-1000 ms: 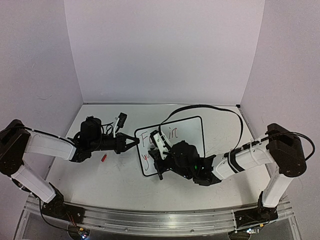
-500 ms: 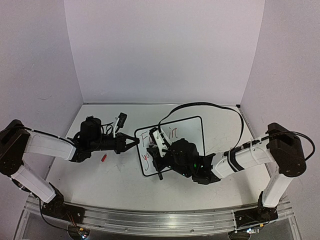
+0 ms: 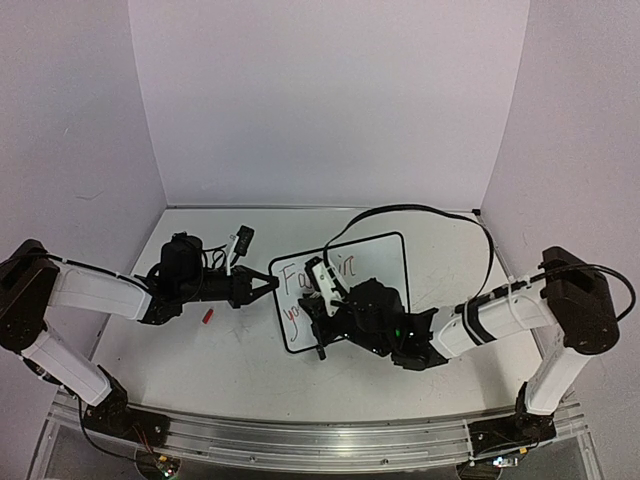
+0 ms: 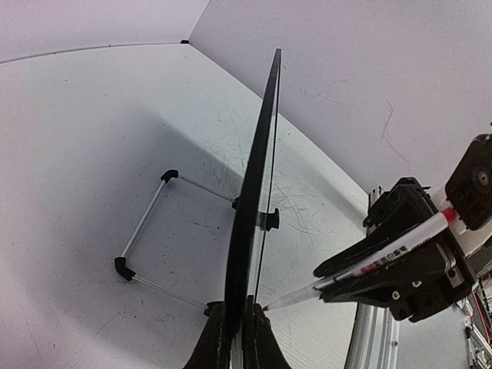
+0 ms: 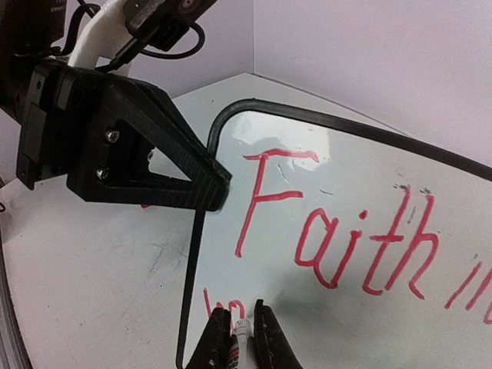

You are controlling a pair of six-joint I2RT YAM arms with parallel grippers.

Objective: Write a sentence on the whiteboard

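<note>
The whiteboard (image 3: pixel 370 262) stands tilted at the table's middle, black-framed, with red writing "Faith in" and a few letters below. It shows edge-on in the left wrist view (image 4: pixel 257 177) and face-on in the right wrist view (image 5: pixel 361 200). My left gripper (image 3: pixel 268 284) is shut on the board's left edge, seen close in the left wrist view (image 4: pixel 238 338). My right gripper (image 3: pixel 322 318) is shut on a red marker (image 5: pixel 240 338), its tip at the board's lower left by the second line. The marker (image 4: pixel 361 265) also shows in the left wrist view.
A small red cap (image 3: pixel 209 316) lies on the table left of the board. The black-and-white wrist camera sits behind the left gripper. A black cable (image 3: pixel 440 215) arcs over the board's far side. The board's wire stand (image 4: pixel 146 231) rests behind it.
The right gripper with the marker has stayed at the board's lower line. The left gripper and the board have not moved.
</note>
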